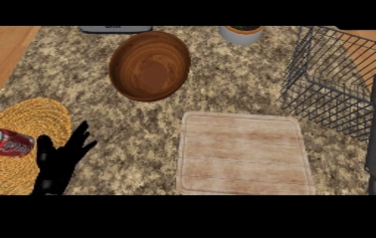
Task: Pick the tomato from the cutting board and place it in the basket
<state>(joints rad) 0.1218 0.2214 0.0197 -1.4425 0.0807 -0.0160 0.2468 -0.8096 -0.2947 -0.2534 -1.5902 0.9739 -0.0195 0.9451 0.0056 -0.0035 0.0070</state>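
Head view shows you a bare cutting board [246, 153], left hand [62, 160] resting open, right hand unseen; the tomato has perhaps reached the basket [330, 77], so check inside.

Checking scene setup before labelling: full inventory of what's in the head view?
cutting board: 1, pale wood, front centre-right of the counter, nothing on it
wooden bowl: 1, brown, behind the board, centre-left
wire basket: 1, dark grey, far right, partly cut off
woven mat: 1, yellow, left edge
can: 1, red, lying on the mat at the left edge
pot: 1, pale grey, back edge, partly cut off
dark object: 1, back edge, too cut off to identify
tomato: none visible
left hand: 1, black, open, lower left
right hand: not in view
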